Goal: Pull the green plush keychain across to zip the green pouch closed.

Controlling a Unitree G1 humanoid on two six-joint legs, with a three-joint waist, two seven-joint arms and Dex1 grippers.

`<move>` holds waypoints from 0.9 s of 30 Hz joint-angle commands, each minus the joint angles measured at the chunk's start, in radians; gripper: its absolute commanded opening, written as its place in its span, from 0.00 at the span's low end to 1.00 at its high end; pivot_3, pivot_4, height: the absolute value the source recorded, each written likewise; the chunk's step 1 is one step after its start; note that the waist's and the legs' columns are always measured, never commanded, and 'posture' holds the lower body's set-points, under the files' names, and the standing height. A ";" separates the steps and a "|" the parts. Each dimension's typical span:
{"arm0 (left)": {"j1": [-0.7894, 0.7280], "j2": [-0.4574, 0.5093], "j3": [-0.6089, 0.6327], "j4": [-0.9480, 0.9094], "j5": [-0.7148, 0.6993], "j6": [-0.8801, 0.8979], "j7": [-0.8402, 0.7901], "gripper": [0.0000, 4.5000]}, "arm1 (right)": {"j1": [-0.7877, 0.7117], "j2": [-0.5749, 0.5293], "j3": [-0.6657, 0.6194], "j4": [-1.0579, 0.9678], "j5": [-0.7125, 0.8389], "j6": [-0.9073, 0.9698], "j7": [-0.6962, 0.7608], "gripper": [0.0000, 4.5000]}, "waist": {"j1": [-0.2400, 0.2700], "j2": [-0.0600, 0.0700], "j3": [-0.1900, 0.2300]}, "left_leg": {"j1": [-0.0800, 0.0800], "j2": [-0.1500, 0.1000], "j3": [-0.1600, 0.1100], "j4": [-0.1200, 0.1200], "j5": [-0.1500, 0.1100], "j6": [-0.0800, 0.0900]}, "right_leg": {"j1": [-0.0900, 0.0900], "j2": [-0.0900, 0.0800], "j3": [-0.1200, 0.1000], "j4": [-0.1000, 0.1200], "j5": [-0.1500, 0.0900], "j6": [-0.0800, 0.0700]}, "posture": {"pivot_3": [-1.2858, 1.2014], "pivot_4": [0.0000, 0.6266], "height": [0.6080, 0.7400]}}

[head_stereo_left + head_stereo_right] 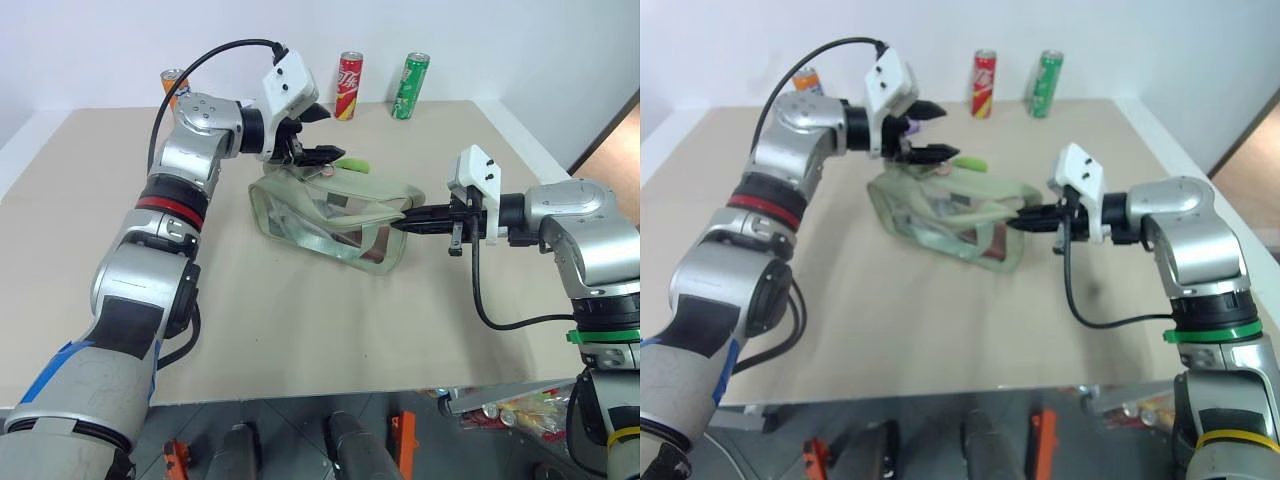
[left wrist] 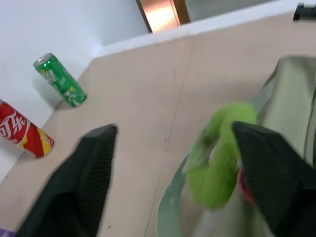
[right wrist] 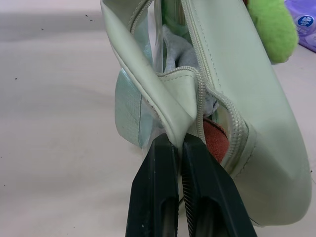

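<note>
Right now the green pouch (image 1: 330, 218) lies near the middle of the beige table (image 1: 300, 340), a little toward the far side. Its long zipper is partly open and some cloth inside is visible. The green plush keychain (image 2: 219, 158) sits on the top of the pouch at the far end, close to the left gripper (image 1: 318, 133). This gripper has its two black fingers spread wide apart; the plush is between them, just beside one finger, and it is not squeezed. The right gripper (image 3: 180, 148) has its fingers pressed together on the edge of the pouch at the near right end, where the fabric folds beside the zipper.

Around the pouch the table is mostly bare. A wide free area is in front of it, up to the near edge, and also on the left side. The right edge of the table is near the right arm.

At the far edge, close to the white wall, stand a red can (image 1: 349, 86) with white writing, which I cannot read, and a green can (image 1: 410, 86) with a label also too small to read. An orange can (image 1: 173, 84) is partly hidden behind the left arm. A purple pack (image 3: 303, 24) with a small round blue and white label lies beyond the plush.
</note>
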 commanded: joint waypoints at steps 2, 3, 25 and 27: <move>-0.013 0.004 0.022 -0.056 -0.013 -0.002 0.017 0.99 | -0.021 0.006 0.001 -0.015 0.007 -0.006 -0.001 0.00 | 0.000 0.000 0.000 | 0.000 0.000 0.000 0.000 0.000 0.000 | 0.000 0.000 0.000 0.000 0.000 0.000 | 0.52 0.24 1.00; -0.012 0.009 0.023 -0.060 -0.014 0.000 0.017 0.99 | -0.020 0.007 0.002 -0.018 0.008 -0.005 -0.001 0.00 | 0.000 0.000 0.000 | 0.000 0.000 0.000 0.000 0.000 0.000 | 0.000 0.000 0.000 0.000 0.000 0.000 | 0.52 0.24 1.00; 0.461 0.522 0.187 -0.465 -0.313 0.465 -0.454 0.99 | -0.019 0.021 0.014 -0.008 0.007 -0.012 0.009 0.00 | -0.003 0.000 0.000 | 0.003 0.002 -0.002 0.002 0.000 0.000 | 0.000 0.001 -0.003 0.009 -0.003 -0.005 | 0.52 0.24 1.00; 0.507 0.530 0.207 -0.495 -0.343 0.509 -0.453 0.99 | -0.026 0.022 0.018 -0.004 0.005 -0.013 0.013 0.00 | -0.002 0.000 0.000 | 0.003 0.002 -0.003 0.004 0.000 0.000 | 0.000 0.001 -0.004 0.011 -0.004 -0.006 | 0.52 0.24 1.00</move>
